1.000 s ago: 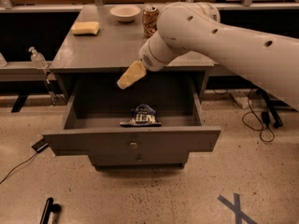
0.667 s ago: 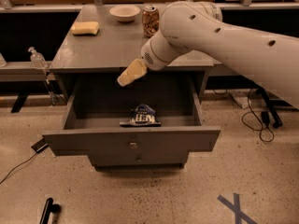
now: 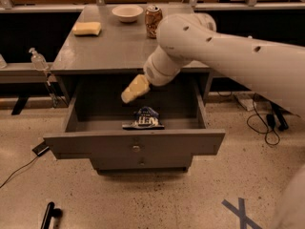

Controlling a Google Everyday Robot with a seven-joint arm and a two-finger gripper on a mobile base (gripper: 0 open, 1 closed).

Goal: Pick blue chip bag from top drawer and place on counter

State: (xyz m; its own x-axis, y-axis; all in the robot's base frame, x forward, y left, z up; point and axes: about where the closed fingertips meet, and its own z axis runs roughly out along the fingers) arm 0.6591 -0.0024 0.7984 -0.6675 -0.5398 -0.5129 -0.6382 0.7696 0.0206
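Note:
The top drawer (image 3: 133, 146) is pulled open below the counter (image 3: 119, 46). The blue chip bag (image 3: 144, 119) lies inside it near the front panel, a little right of the middle. My gripper (image 3: 132, 90) hangs over the open drawer, just above and left of the bag, apart from it. Its pale fingers point down and to the left. The white arm reaches in from the right across the counter's front edge.
On the counter stand a yellow sponge (image 3: 87, 28) at the back left, a white bowl (image 3: 127, 13) and a brown patterned can (image 3: 153, 21). A clear pump bottle (image 3: 38, 60) stands to the left. Cables (image 3: 267, 123) lie on the floor at right.
The gripper has moved down and very slightly to the right over the drawer. The bag has not moved.

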